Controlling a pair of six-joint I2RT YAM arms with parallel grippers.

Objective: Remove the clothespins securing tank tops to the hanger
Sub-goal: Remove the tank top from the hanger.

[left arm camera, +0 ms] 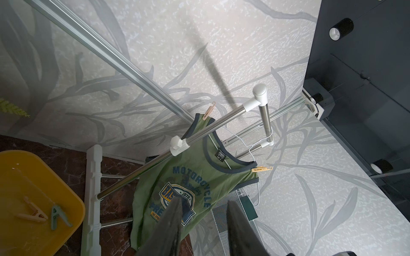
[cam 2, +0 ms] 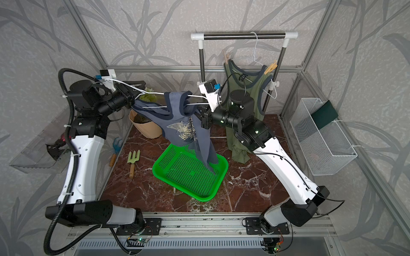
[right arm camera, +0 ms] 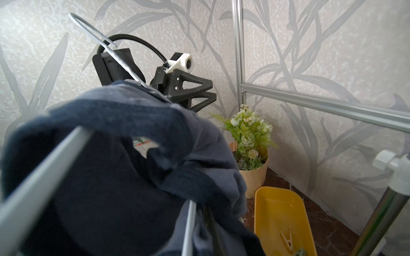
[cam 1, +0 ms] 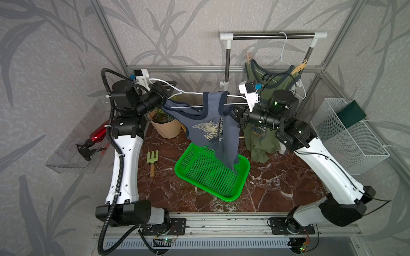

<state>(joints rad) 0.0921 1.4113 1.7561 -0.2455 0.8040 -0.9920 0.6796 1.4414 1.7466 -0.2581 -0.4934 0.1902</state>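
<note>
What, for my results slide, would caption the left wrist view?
Olive-green tank top hangs from the rack, clothespins on both shoulders; two loose clips lie in the yellow tray.

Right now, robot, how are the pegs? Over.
Left gripper open, right gripper shut on hanger. Two clothespins still on green tank top. Right arm stands before it.

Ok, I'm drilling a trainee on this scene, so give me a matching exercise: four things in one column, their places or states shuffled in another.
1 slate-blue tank top
2 olive-green tank top
3 yellow tray
4 garden fork

a lies flat on the marble table
b hangs from the rack, clothespins on both straps
c holds loose clothespins
d draped on the white hanger above the green basket

Pairs: 1-d, 2-b, 3-c, 4-a
</note>
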